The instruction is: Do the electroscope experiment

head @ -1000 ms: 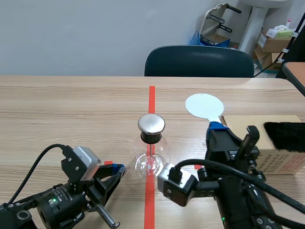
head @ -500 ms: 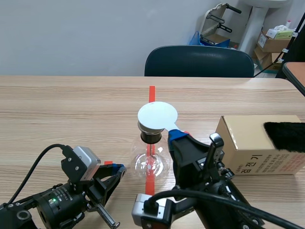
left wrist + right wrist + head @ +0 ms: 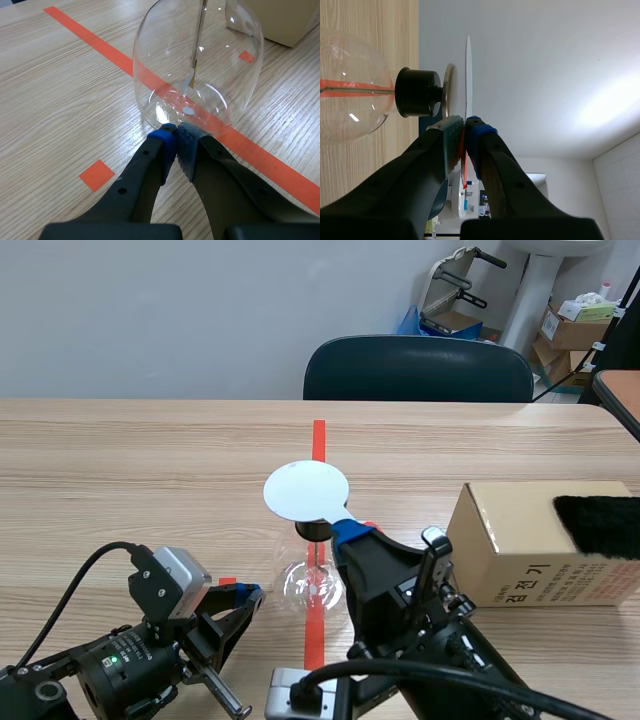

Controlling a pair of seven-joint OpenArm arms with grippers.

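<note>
A clear glass electroscope flask (image 3: 312, 582) with a black stopper (image 3: 418, 92) and a metal top disc (image 3: 449, 91) stands on the red tape line. A rod with a foil leaf (image 3: 192, 75) hangs inside it. My right gripper (image 3: 347, 531) is shut on the handle of a white round paddle (image 3: 305, 490), whose disc hovers flat just over the metal top disc. The paddle (image 3: 468, 75) shows edge-on in the right wrist view, a narrow gap from the top disc. My left gripper (image 3: 176, 145) is shut on nothing, its tips right at the flask's base.
A cardboard box (image 3: 520, 545) with a black fur cloth (image 3: 598, 524) on it stands right of the flask. A dark chair (image 3: 418, 368) is behind the far table edge.
My right arm has swung left, carrying the white paddle from beside the box to over the flask's metal disc. The left arm has kept still.
</note>
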